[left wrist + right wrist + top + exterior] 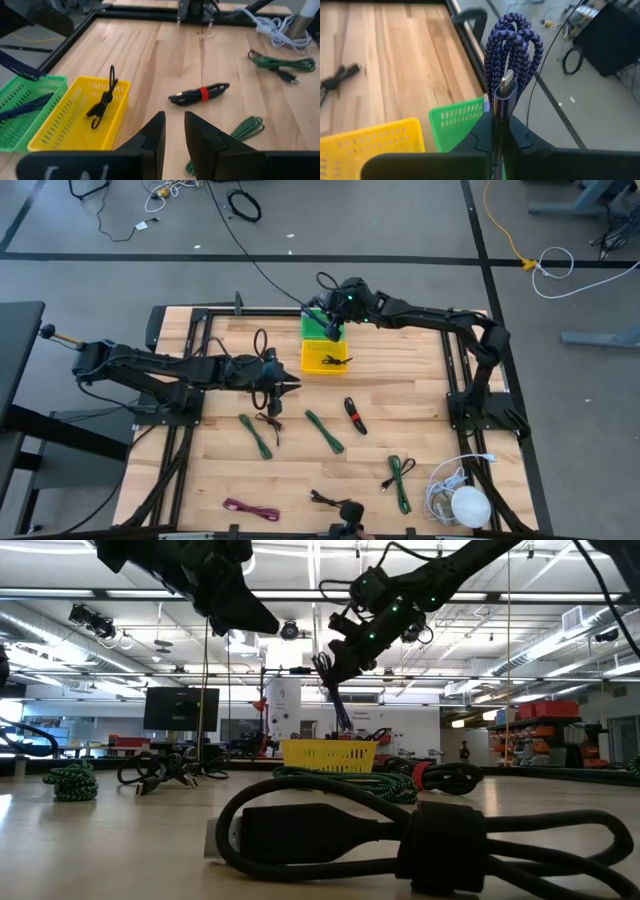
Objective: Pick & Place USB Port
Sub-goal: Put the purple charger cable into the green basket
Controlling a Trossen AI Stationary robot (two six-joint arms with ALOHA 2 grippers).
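Two baskets, one cable still aloft

Tabletop: several cables remain loose. Yellow basket already holds one. Right claw, clamped on a blue braided USB cable, hovers over the green basket; left claw waits slightly parted, empty.

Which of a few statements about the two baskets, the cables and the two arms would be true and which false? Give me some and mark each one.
1. The right tool grips a bundled blue braided cable. True.
2. The yellow basket is empty. False: a black cable lies in it.
3. The green basket touches the yellow basket. True.
4. The left tool holds a green cable. False: nothing is between its fingers.
5. The black cable with a red band lies in the green basket. False: it lies on the table.
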